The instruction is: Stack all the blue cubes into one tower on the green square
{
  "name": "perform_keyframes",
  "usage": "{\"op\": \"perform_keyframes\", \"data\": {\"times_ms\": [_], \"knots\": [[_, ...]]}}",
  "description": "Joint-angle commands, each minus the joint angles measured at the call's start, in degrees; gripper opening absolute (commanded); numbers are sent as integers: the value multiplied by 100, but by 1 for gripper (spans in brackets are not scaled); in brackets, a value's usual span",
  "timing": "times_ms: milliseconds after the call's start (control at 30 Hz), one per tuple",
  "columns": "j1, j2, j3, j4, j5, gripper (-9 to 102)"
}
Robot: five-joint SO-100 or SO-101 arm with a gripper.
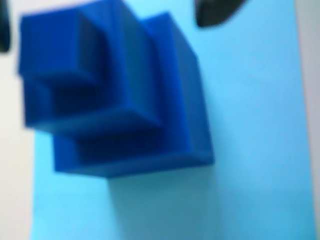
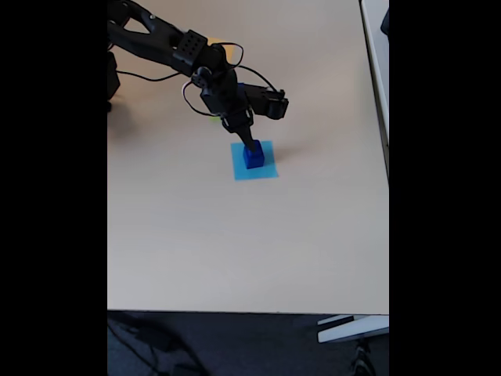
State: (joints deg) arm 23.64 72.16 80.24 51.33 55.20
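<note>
We see the table (image 2: 235,235), then the light-blue square (image 2: 266,170) bearing the blue cubes (image 1: 115,95) — three stacked largest-first for stability, not on any green patch. The gripper (image 2: 252,146) hovers just above them; its fingers are partly spread.

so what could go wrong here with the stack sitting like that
1. The blue cubes look stacked on the light-blue square, not a green one, so the tower may be in the wrong place.
2. In the wrist view the tiers sit offset toward one corner; a nudge could topple them.
3. The gripper hangs right over the stack in the fixed view, so pulling away carelessly might clip the top cube.
</note>
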Motion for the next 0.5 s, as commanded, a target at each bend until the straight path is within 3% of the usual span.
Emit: {"op": "perform_keyframes", "data": {"times_ms": [0,467], "knots": [[0,70,-299,35,44,19],[-26,185,-308,44,18,20]]}}
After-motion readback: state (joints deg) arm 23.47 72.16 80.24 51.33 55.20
